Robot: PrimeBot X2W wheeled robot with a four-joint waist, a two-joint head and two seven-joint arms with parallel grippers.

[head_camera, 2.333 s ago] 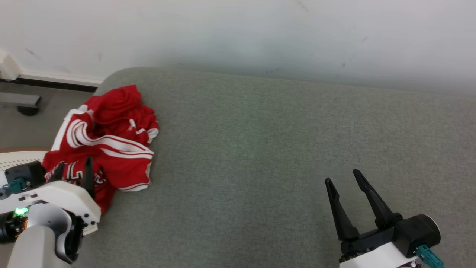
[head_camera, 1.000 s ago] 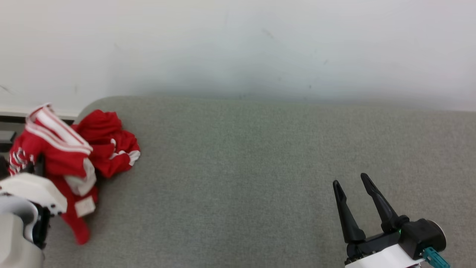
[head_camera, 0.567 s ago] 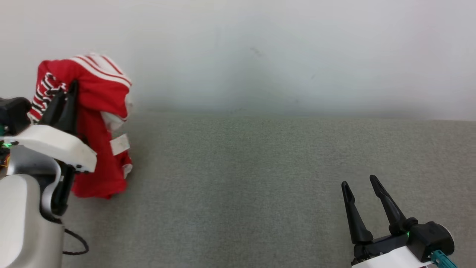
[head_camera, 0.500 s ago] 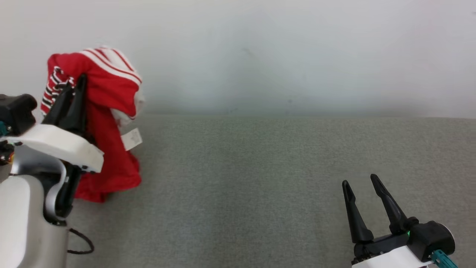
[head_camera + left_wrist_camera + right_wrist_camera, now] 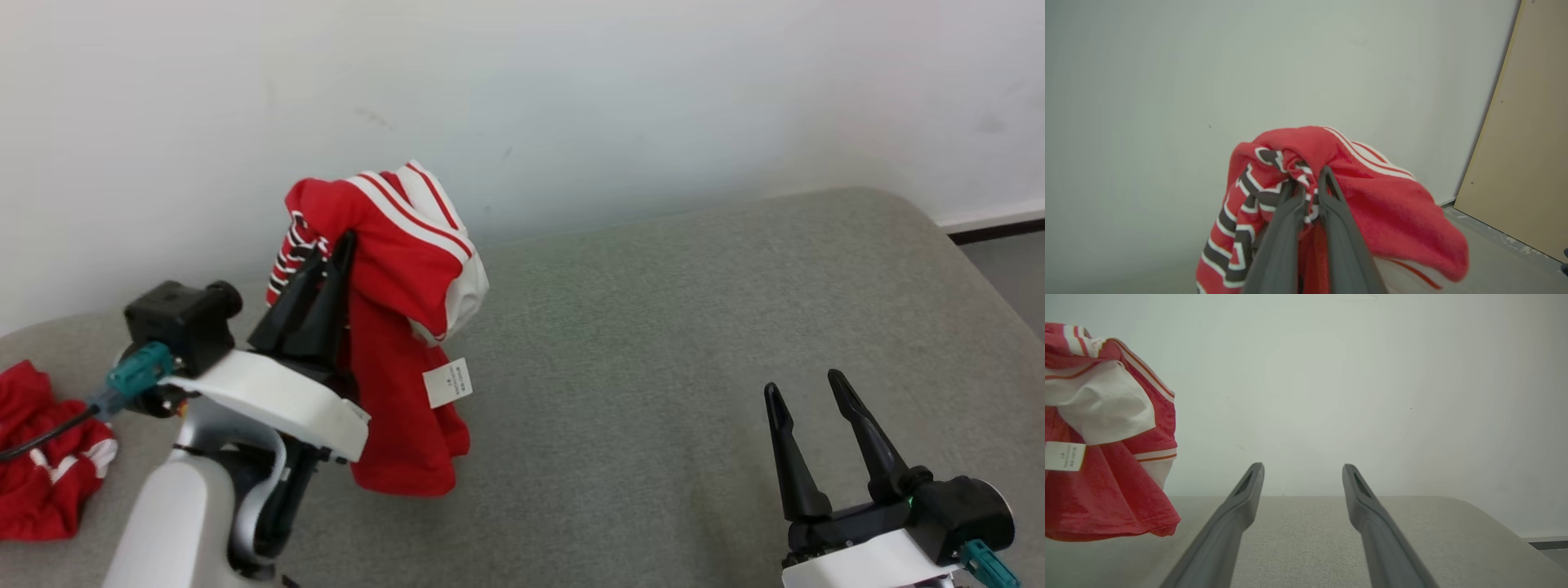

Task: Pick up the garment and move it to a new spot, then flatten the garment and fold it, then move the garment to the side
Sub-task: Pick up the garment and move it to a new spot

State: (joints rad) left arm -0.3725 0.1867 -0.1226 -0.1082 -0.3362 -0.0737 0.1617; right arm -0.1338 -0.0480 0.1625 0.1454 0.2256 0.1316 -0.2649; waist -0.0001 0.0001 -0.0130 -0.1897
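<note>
Your left claw (image 5: 333, 245) is pinching the red garment (image 5: 400, 327), which hangs bunched at left-centre of the frame, its hem near the grey cushion (image 5: 653, 327). Your right claw (image 5: 802, 381) sits spread and empty at lower right. The pickup looks done. Setting down, flattening, folding and moving aside are not yet done.

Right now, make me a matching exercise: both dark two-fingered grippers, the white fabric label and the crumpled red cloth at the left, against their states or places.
1. left gripper
2. right gripper
3. white fabric label
4. crumpled red cloth

A. lying on the grey upholstered cushion
B. open, holding nothing
C. hanging off the lifted red, white-striped garment
D. shut on that garment

Pairs: 1-D, 2-B, 3-C, 4-A
</note>
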